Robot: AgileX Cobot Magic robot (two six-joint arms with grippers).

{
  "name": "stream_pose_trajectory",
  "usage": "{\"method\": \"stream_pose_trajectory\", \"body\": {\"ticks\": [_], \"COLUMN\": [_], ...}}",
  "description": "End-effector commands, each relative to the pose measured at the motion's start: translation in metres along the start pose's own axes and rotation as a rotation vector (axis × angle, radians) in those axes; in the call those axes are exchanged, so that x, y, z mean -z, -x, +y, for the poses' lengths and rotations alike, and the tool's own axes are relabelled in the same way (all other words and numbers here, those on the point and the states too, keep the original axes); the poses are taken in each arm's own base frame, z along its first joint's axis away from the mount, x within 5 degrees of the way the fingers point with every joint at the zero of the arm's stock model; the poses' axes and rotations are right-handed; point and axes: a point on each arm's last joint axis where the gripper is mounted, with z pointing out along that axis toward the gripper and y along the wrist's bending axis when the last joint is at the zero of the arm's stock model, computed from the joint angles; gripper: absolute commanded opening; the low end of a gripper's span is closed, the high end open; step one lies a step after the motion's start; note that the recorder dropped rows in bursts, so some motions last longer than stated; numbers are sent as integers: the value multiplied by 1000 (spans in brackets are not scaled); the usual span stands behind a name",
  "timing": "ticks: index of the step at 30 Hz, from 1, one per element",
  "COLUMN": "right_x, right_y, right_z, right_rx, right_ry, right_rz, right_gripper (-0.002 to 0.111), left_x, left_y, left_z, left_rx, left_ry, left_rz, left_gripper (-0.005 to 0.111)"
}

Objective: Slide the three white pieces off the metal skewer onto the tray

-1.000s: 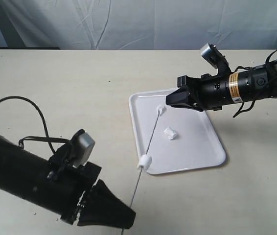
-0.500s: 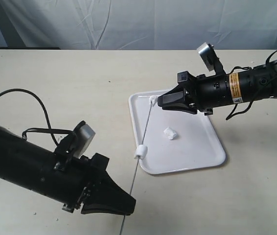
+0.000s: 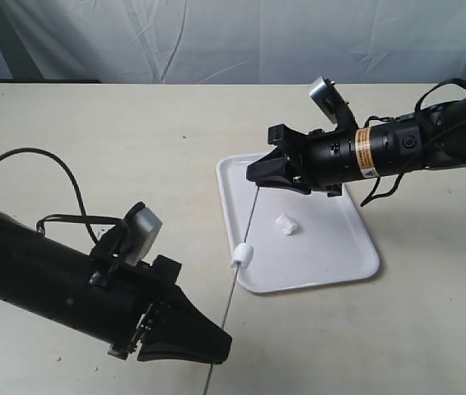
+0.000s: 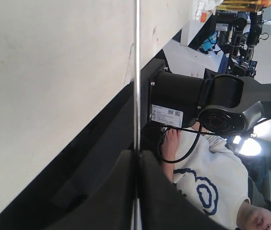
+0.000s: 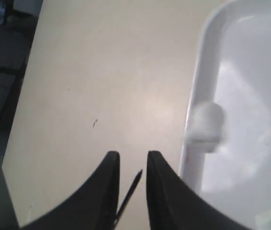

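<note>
The thin metal skewer (image 3: 245, 230) slants up from my left gripper (image 3: 210, 352), which is shut on its lower end (image 4: 136, 72). One white piece (image 3: 241, 253) is still threaded on it, just off the tray's near-left corner. A second white piece (image 3: 286, 223) lies on the white tray (image 3: 332, 247). The third white piece (image 5: 206, 123) sits blurred at the tray's rim (image 5: 205, 62), off the rod; the exterior view hides it behind my right gripper (image 3: 253, 174). The skewer's bare tip (image 5: 131, 189) stands in the narrow gap of my right gripper (image 5: 130, 154), whose fingers are slightly open.
A black cable (image 3: 27, 156) loops over the beige table on the left. A grey cloth backdrop (image 3: 233, 37) hangs behind the table. In the left wrist view, a seated person (image 4: 207, 177) and another arm's base (image 4: 193, 103) are beyond the table edge.
My right gripper has moved left to the skewer's tip. The top white piece came off the rod there. The left arm has barely shifted.
</note>
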Motion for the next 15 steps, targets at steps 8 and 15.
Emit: {"method": "stream_pose_trajectory", "body": {"ticks": [8, 15], "right_x": [0, 24], "right_y": [19, 21], "right_z": [6, -7], "right_rx": [84, 61], "right_ry": [-35, -39], "right_rz": [-52, 29], "right_gripper": [20, 20], "left_x": [0, 1], "left_y": [1, 16], "left_z": [-4, -3], "left_rx": [-23, -65], "left_ry": [-21, 57], "left_rz": [-6, -107], "left_gripper": [0, 0]}}
